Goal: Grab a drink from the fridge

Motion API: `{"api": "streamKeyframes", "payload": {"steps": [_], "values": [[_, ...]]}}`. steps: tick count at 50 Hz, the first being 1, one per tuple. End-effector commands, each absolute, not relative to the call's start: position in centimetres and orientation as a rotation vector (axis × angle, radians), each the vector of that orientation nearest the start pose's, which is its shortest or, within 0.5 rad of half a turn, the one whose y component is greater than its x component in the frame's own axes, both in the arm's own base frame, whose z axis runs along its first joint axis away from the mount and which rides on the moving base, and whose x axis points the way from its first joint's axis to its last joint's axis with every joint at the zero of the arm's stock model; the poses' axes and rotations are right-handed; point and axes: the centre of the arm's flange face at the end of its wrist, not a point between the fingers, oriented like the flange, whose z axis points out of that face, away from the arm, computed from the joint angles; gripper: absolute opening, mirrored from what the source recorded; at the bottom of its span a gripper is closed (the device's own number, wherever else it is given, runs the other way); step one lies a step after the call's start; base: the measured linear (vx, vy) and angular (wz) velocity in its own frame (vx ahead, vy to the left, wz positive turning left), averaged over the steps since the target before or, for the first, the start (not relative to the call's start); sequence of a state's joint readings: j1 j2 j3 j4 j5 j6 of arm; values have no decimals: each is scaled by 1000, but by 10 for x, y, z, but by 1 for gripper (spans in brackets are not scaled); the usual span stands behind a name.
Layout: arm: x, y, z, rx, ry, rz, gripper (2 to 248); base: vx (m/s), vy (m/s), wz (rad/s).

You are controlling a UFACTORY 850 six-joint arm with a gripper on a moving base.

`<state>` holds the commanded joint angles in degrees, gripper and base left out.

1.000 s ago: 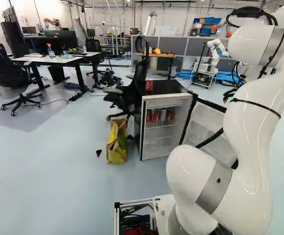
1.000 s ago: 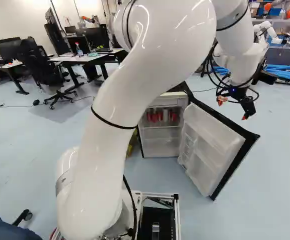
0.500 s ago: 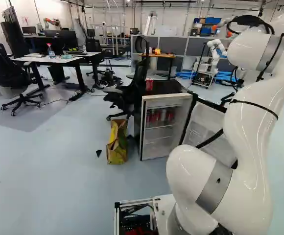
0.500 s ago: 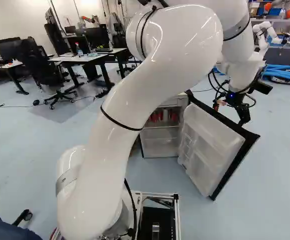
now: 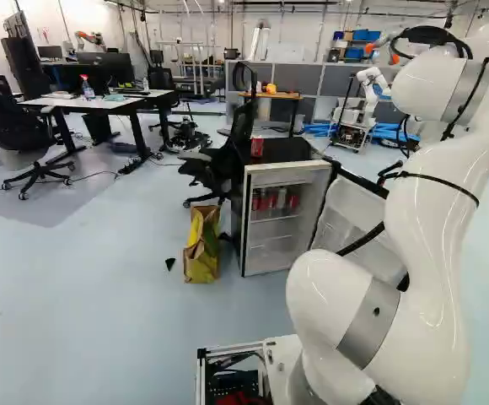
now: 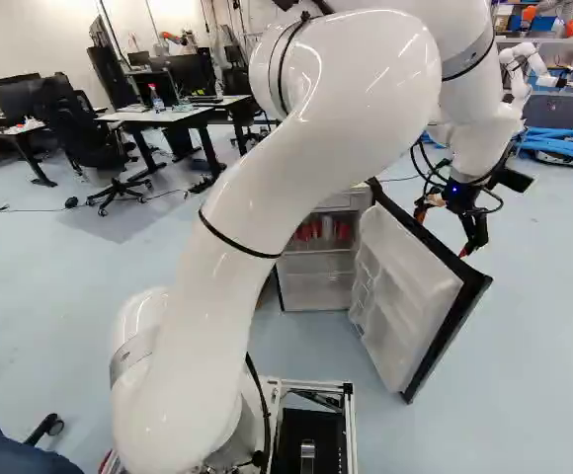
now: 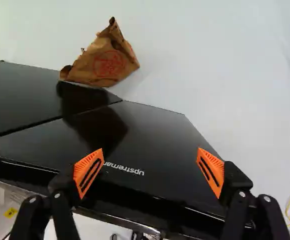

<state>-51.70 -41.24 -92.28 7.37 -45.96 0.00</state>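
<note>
Pale floor (image 5: 101, 312) surrounds the mini fridge (image 5: 243, 224), whose door (image 6: 405, 296) stands well open. We find the drink cans (image 5: 271, 200) grouped on its upper shelf; one further red can (image 5: 256, 147) is upright on the fridge's top. A yellow-green bag (image 5: 201, 245) stands beside the cabinet.

We record the fingers (image 7: 88, 172) as spread, with nothing pinched between them. They are on the outer side of the door, near its upper edge; we cannot confirm contact.

Our chief concern is the door. Were the fingers to press on its outer face from here, we judge that it would swing toward closed and bar the way to the cans. Were the arm (image 6: 217, 286) to travel straight for the shelf, its wrist could strike the door's top edge. We advise clearing that edge before coming round to the opening.

At the shelf, we foresee a second fault: the cans sit close together, so a spread finger could knock a neighbour while reaching around one. Smooth sides could also let a poorly centred can slip.
</note>
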Motion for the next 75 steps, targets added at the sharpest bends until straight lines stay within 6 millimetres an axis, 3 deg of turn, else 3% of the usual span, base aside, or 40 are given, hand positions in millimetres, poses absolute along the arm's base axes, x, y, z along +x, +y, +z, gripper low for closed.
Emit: {"api": "streamKeyframes", "payload": {"steps": [36, 75], "values": [[430, -525, 416, -2688, 1431, -47, 247, 0, 0, 0], [428, -484, 415, -2696, 1377, 19, 247, 0, 0, 0]]}}
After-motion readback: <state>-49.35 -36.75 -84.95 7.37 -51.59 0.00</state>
